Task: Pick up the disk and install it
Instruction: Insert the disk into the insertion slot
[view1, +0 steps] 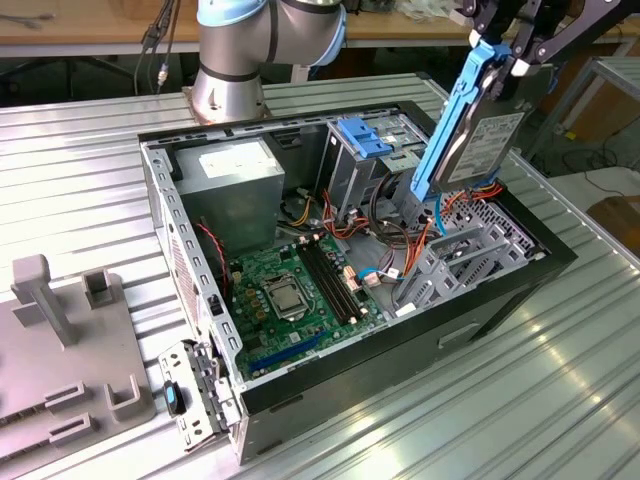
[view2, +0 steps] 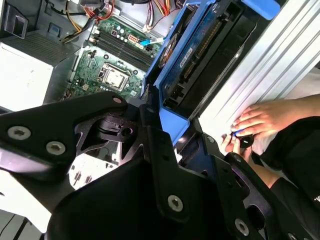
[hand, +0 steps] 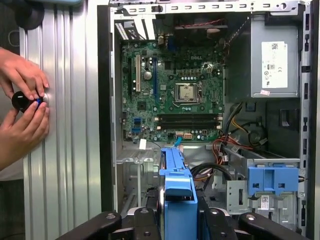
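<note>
The pincer (view1: 503, 62) is clenching the disk (view1: 470, 135) by its upper end. Its black fingers are pressing both faces, and the disk's blue-framed edge is running between them in both wrist views. The disk is hanging on edge, tilted, above the open computer case (view1: 380, 375), at the end toward the exterior view's right. Its grey face is carrying a printed label whose words I cannot make out. Its lower end is reaching down toward the cables (view1: 385, 225) beside the grey drive cage (view1: 450, 255) — whether it is touching anything there is hidden. Open room is lying around the disk above the case rim.

Inside the case, a green motherboard (view1: 290, 290) is lying flat, a light-blue bracket (view1: 362, 138) is sitting on a bay, and the grey power supply (hand: 274, 55) is wearing white stickers.

Farther out, the case is resting on the ribbed metal tabletop (view1: 500, 420). Beside it a person's hands (hand: 25, 125) are pinching a small black round object (hand: 20, 101), the arms cut off at the edge. A grey fixture (view1: 60, 340) is standing at the exterior view's left, and the arm's base (view1: 230, 70) is rising behind the case.
</note>
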